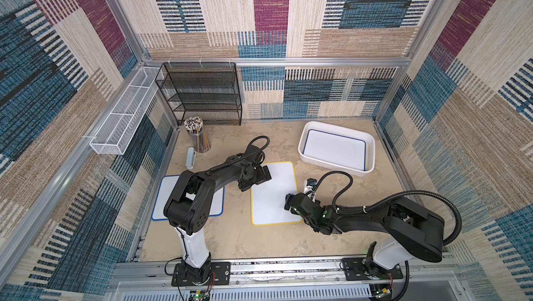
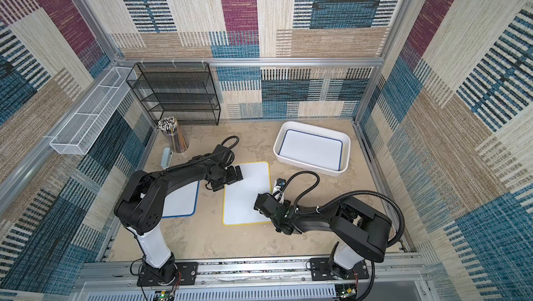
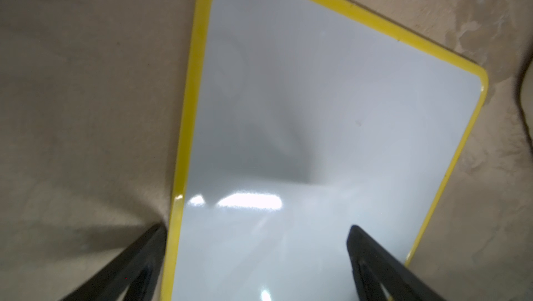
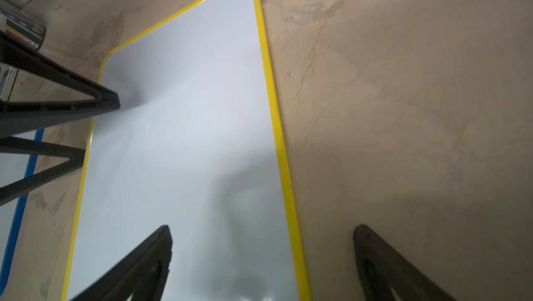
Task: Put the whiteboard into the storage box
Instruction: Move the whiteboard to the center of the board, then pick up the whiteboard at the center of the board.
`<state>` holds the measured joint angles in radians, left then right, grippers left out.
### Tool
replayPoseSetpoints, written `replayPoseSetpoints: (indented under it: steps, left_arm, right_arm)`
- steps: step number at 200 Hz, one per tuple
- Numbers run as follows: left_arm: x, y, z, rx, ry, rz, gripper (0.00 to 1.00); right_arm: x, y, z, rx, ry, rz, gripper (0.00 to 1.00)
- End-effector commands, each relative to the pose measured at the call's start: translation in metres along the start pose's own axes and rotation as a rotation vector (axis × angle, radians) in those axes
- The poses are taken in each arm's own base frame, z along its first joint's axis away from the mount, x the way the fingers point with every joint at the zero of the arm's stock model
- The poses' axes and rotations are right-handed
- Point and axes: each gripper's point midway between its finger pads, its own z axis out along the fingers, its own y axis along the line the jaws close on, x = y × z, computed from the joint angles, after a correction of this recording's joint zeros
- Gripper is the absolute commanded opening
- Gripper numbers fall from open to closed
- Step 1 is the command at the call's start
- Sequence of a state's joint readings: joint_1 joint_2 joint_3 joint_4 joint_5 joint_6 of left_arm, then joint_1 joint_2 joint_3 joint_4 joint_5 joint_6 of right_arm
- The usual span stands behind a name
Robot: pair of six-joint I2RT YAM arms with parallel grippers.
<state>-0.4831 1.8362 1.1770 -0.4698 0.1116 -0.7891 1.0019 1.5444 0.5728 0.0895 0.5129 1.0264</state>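
**Clerk:** Largest entry first?

**Checker:** Bench (image 1: 230, 242), sandy top. It carries everything listed below.

**Clerk:** The arms?

**Checker:** Left arm (image 1: 199, 187): elbow folded high over a spare whiteboard (image 1: 161, 193) with a blue rim, forearm reaching to mid-bench. Right arm (image 1: 360, 213): low, stretched sideways from its base, forearm close above the bench.

**Clerk:** The storage box?

**Checker:** Storage box (image 1: 334, 166), white tub. It sits ahead of the right claw (image 4: 263, 227) and off to its right, and farther from the left claw (image 3: 256, 227). A boxed whiteboard (image 1: 334, 149), blue rim, lies flat inside.

**Clerk:** The piece to move?

**Checker:** Yellow whiteboard (image 1: 271, 198), flat on the bench and outside the box, with both claws over it. Its long axis runs straight ahead of the right claw, and one long yellow rim passes between that claw's fingers.

**Clerk:** The claws themselves?

**Checker:** Right claw: spread wide and empty, one finger over the white face, the other over bare bench. Left claw: also spread and empty, at the board's opposite end. It sits astride a rim, with one finger over the face and one just off the edge. I cannot tell whether any finger touches the board.

**Clerk:** Which arm is better placed?

**Checker:** The right one, in my judgement, since it is nearer the box. The board lies flat, so a rim probably has to be raised before either claw can close on it.
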Motion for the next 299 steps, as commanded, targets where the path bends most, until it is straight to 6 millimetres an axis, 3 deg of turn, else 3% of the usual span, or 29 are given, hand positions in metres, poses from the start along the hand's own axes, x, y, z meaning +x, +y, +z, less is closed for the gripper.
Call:
replayPoseSetpoints:
  steps: [1, 34, 84, 132, 167, 221, 258, 299]
  left_arm:
    - [0.011, 0.022, 0.002, -0.11, 0.039, 0.052, 1.0]
    - [0.012, 0.028, 0.0, -0.175, 0.013, 0.079, 1.0]
    - [0.023, 0.022, 0.008, -0.193, 0.03, 0.125, 0.99]
    - [0.038, 0.001, 0.021, -0.06, 0.08, 0.115, 0.99]
    - [0.049, -0.016, 0.03, 0.038, 0.135, 0.107, 1.0]
    - [0.059, -0.03, 0.037, 0.13, 0.186, 0.084, 1.0]
    - [0.061, -0.034, 0.034, 0.149, 0.188, 0.077, 1.0]
    - [0.062, -0.036, 0.033, 0.16, 0.193, 0.071, 1.0]
  right_arm:
    - [0.012, -0.032, 0.002, 0.122, 0.021, 0.016, 1.0]
    - [0.017, -0.029, 0.014, 0.146, 0.032, -0.032, 1.0]
    - [0.043, -0.021, 0.034, 0.139, 0.124, -0.101, 1.0]
    - [0.066, 0.028, 0.039, -0.042, 0.234, -0.154, 1.0]
    - [0.077, 0.07, 0.028, -0.246, 0.316, -0.141, 1.0]
    - [0.056, 0.102, 0.002, -0.41, 0.358, -0.024, 1.0]
    - [0.029, 0.093, -0.01, -0.5, 0.379, 0.178, 1.0]
    - [0.019, 0.075, -0.013, -0.5, 0.436, 0.373, 1.0]
